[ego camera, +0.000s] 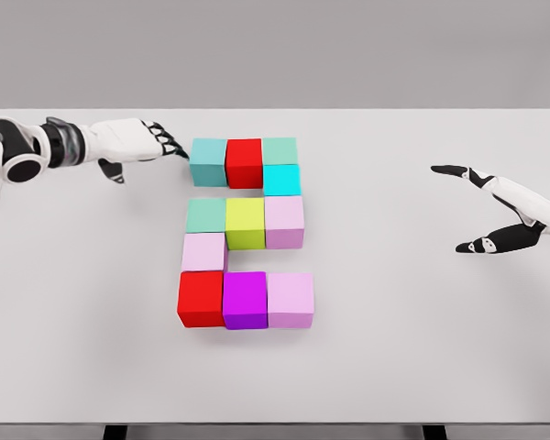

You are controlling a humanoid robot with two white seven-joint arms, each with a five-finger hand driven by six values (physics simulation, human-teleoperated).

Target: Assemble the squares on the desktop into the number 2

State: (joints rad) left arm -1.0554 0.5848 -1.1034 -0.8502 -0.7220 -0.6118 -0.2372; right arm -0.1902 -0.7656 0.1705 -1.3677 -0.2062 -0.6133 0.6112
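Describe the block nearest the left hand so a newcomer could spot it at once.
On the white table, coloured cubes form a 2. Follow its top row to the left end, beside the left hand: the teal cube. Its row neighbour is a red cube.

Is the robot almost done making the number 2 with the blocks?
Nearly! Eleven blocks already form a 2, down to the bottom red block. The left hand has its fingertips at the top-left teal block, maybe nudging it straight. The right hand is open, away from the blocks.
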